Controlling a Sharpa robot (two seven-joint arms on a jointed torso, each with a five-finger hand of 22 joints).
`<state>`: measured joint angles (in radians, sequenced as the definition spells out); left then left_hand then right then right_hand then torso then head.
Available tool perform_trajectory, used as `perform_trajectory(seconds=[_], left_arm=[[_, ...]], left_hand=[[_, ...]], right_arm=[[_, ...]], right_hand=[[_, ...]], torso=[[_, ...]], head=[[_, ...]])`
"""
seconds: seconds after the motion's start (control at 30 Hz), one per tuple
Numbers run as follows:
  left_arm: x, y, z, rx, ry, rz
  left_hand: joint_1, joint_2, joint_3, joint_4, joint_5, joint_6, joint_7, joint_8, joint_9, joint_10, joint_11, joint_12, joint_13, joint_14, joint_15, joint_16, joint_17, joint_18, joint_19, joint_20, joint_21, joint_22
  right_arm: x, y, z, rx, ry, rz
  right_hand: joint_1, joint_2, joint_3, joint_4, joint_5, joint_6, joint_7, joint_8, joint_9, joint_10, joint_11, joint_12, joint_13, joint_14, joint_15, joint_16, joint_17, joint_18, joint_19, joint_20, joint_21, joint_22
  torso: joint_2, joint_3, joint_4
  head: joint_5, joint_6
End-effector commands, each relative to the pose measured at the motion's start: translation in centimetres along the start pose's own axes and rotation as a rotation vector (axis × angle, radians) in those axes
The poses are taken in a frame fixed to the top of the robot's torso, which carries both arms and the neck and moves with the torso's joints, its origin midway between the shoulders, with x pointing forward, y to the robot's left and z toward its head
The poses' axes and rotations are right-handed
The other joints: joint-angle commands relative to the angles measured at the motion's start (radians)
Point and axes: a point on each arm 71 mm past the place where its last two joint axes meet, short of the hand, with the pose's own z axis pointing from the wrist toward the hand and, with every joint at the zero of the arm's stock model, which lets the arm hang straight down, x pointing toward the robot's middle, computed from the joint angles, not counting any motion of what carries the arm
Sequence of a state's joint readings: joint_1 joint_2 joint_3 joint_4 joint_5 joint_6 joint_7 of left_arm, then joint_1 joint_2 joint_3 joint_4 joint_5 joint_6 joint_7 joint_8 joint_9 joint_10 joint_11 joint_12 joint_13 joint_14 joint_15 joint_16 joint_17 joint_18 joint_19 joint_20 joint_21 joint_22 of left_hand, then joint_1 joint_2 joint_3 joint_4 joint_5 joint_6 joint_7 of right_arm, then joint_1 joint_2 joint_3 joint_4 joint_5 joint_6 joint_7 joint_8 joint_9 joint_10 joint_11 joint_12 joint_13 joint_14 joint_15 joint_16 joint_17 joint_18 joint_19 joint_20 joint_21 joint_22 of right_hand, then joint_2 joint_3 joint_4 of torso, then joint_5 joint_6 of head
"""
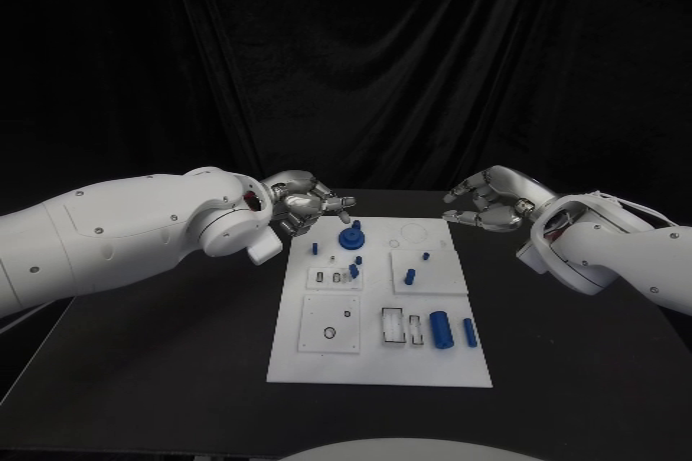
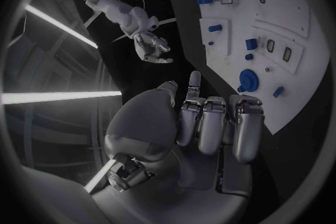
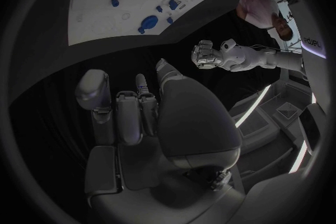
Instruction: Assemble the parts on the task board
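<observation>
Flat white task board [image 1: 378,366] on matte black table [image 1: 159,381], studded with small blue parts [image 1: 441,330].
Left hand [image 1: 306,203] at board's eleven o'clock, right hand [image 1: 488,201] at one o'clock; both with fingers curled in, holding nothing, clear of the board.

A black curtain [image 1: 346,81] hangs in folds from nine to three o'clock behind the black table [image 1: 159,381]. Bright light strips [image 2: 59,25] line the room.

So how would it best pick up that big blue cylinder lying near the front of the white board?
Probably from straight above, fingers pinching the large blue cylinder across its round sides at mid-length. It lies flat on the task board, with a thinner blue peg close alongside, so a sideways approach looks crowded.
</observation>
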<state>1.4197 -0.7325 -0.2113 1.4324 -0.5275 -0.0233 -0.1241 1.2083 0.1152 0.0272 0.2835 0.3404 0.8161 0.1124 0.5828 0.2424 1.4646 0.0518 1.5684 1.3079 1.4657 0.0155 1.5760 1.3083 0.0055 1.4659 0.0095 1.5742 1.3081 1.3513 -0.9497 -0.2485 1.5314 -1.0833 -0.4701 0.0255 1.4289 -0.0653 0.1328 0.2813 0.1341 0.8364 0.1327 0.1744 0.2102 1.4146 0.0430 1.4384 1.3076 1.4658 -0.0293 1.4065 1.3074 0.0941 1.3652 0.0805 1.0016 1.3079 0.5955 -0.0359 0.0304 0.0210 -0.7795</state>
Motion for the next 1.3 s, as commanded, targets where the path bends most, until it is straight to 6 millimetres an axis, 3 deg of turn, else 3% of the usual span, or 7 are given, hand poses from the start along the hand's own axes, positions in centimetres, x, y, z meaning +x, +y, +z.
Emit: perform_trajectory(seconds=[0.03,0.2,0.3,0.57,0.73,1.03,1.3], left_arm=[[0.1,-0.1,0.4,-0.108,-0.061,0.266],[0.9,-0.9,1.3,-0.139,-0.077,0.409],[1.4,-1.2,1.9,-0.193,-0.072,0.485],[2.4,-1.4,3.0,-0.350,-0.028,0.586],[2.6,-1.4,3.5,-0.409,-0.007,0.616],[2.9,-1.4,4.1,-0.443,0.012,0.635],[3.5,-1.2,4.7,-0.425,0.021,0.629]], left_hand=[[-0.040,0.001,-0.028,0.004,-0.024,0.003,-0.024,0.078,0.084,0.106,-0.025,0.002,0.263,0.105,-0.028,-0.005,0.262,-0.006,0.105,-0.027,-0.003,0.263],[-0.065,0.003,-0.049,0.007,-0.036,0.019,-0.039,0.129,0.145,0.106,-0.040,0.002,0.263,0.105,-0.041,-0.005,0.262,-0.006,0.105,-0.038,-0.003,0.263],[-0.094,-0.002,-0.073,0.008,-0.044,0.032,-0.050,0.162,0.186,0.106,-0.051,0.002,0.263,0.105,-0.052,-0.005,0.262,-0.006,0.105,-0.049,-0.003,0.263],[-0.168,0.005,-0.137,0.008,-0.086,0.068,-0.071,0.173,0.241,0.106,-0.072,0.002,0.263,0.105,-0.073,-0.005,0.262,-0.006,0.105,-0.070,-0.003,0.263],[-0.164,0.022,-0.150,0.006,-0.157,0.097,-0.082,0.165,0.265,0.106,-0.083,0.002,0.263,0.105,-0.085,-0.005,0.262,-0.006,0.105,-0.082,-0.003,0.263],[-0.163,0.025,-0.154,0.005,-0.164,0.112,-0.086,0.157,0.270,0.106,-0.088,0.002,0.263,0.105,-0.089,-0.005,0.262,-0.006,0.105,-0.086,-0.003,0.263],[-0.144,0.030,-0.156,0.002,-0.142,0.127,-0.088,0.105,0.265,0.106,-0.091,0.002,0.263,0.105,-0.095,-0.005,0.262,-0.006,0.105,-0.092,-0.003,0.263]], right_arm=[[0.6,-0.6,-0.3,0.026,0.032,0.018],[0.9,-1.3,-0.5,0.045,0.043,0.018],[1.0,-1.6,-0.6,0.054,0.045,0.018],[1.1,-1.8,-0.6,0.063,0.046,0.016],[1.1,-1.9,-0.5,0.065,0.047,0.016],[1.4,-2.1,-0.5,0.075,0.054,0.016],[1.7,-2.0,-0.4,0.077,0.065,0.017]], right_hand=[[0.000,0.008,0.004,0.001,0.005,0.007,0.000,0.004,-0.002,-0.001,0.004,0.002,0.095,0.030,0.008,0.005,0.061,0.011,-0.001,0.005,-0.005,0.121],[-0.001,0.009,0.004,0.001,0.006,0.007,0.001,0.004,-0.002,-0.001,0.005,0.002,0.095,0.030,0.008,0.004,0.060,0.012,-0.001,0.005,-0.007,0.121],[-0.002,0.009,0.003,0.002,0.008,0.008,0.001,0.004,-0.002,-0.001,0.005,0.002,0.095,0.030,0.008,0.005,0.061,0.012,-0.001,0.005,-0.008,0.121],[-0.003,0.009,0.002,0.002,0.010,0.008,0.001,0.004,-0.002,-0.002,0.006,0.002,0.094,0.031,0.009,0.005,0.062,0.012,-0.002,0.005,-0.009,0.120],[-0.003,0.009,0.002,0.002,0.011,0.008,0.001,0.005,-0.003,-0.002,0.006,0.001,0.093,0.031,0.009,0.005,0.061,0.013,-0.002,0.005,-0.012,0.120],[-0.004,0.008,0.001,0.002,0.013,0.007,0.001,0.005,-0.003,-0.003,0.007,0.001,0.092,0.031,0.009,0.005,0.061,0.013,-0.003,0.006,-0.016,0.119],[-0.003,0.008,0.001,0.001,0.016,0.007,0.002,0.005,-0.004,-0.005,0.008,-0.001,0.090,0.030,0.010,0.004,0.059,0.015,-0.006,0.006,-0.023,0.117]], torso=[[-0.030,0.0143,-0.0163],[-0.048,0.0247,-0.0228],[-0.051,0.0275,-0.0252],[-0.054,0.0275,-0.0299],[-0.052,0.0305,-0.0301],[-0.053,0.0332,-0.0342],[-0.055,0.0320,-0.0310]], head=[[0.005,-0.017],[0.011,-0.043],[0.013,-0.051],[0.018,-0.060],[0.024,-0.063],[0.028,-0.091],[0.029,-0.093]])
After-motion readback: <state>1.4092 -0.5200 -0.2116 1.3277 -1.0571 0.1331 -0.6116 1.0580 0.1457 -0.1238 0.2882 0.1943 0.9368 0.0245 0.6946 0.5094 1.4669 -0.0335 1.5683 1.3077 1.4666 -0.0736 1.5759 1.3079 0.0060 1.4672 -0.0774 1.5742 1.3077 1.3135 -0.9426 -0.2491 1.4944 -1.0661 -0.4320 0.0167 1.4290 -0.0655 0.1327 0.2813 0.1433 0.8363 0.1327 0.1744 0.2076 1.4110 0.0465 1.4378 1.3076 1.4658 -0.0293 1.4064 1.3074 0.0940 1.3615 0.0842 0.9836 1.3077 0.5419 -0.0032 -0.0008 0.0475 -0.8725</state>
